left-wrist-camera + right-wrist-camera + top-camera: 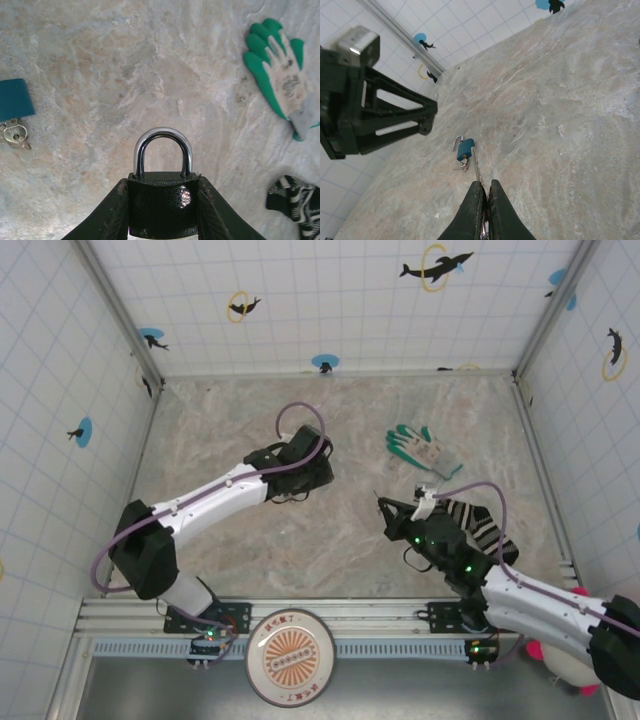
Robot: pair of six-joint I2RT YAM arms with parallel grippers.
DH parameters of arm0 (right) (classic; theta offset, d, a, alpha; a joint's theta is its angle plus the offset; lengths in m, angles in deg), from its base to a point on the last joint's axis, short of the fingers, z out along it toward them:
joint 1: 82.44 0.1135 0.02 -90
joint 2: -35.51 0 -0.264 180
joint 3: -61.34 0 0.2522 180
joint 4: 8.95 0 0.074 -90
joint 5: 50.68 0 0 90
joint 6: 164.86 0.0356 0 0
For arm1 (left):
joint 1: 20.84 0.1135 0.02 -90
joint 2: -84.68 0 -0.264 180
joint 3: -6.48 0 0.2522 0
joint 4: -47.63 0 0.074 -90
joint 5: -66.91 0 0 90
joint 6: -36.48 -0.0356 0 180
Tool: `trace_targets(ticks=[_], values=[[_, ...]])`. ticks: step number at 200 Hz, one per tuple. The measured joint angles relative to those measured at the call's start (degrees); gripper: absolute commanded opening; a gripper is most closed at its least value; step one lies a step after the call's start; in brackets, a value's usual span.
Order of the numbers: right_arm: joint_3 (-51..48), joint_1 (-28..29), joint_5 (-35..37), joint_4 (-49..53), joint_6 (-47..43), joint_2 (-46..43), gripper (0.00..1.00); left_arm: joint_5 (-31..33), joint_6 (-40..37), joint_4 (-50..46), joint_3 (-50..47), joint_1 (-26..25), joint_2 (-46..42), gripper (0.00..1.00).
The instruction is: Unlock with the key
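My left gripper [162, 184] is shut on a black padlock [160, 207]. Its silver shackle [162, 137] is closed and points away from the wrist, above the stone-patterned table. In the top view this gripper [300, 477] is at mid-table. My right gripper [485, 185] is shut on the key [475, 164], whose thin silvery blade sticks out forward past the fingertips. In the top view the right gripper [390, 512] sits right of centre and points towards the left gripper. A gap of bare table lies between the two.
A teal-blue padlock [465, 148] with an open shackle and a small bunch of keys [14, 135] lies on the table near the left gripper. A green-and-white glove [425, 450] and a black-and-white striped cloth [480, 522] lie at the right. Tiled walls enclose the table.
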Motion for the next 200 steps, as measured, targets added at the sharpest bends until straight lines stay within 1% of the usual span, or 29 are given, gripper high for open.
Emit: trace_targets(ticks=[50,96,200], values=[[2.01,2.36,0.72,-7.69,-1.66,9.9,0.0,-0.39,3.04,0.59,-0.74,0.0,-2.6,0.13],[4.66,3.15,0.59,-14.64,-1.57,17.16,0.0,-0.61,5.03,1.46,-1.62,0.0,-3.02,0.12],[9.92,3.89,-1.29,-31.3,4.66,35.32,0.0,-1.09,7.63,3.15,-1.97,0.0,-3.02,0.13]])
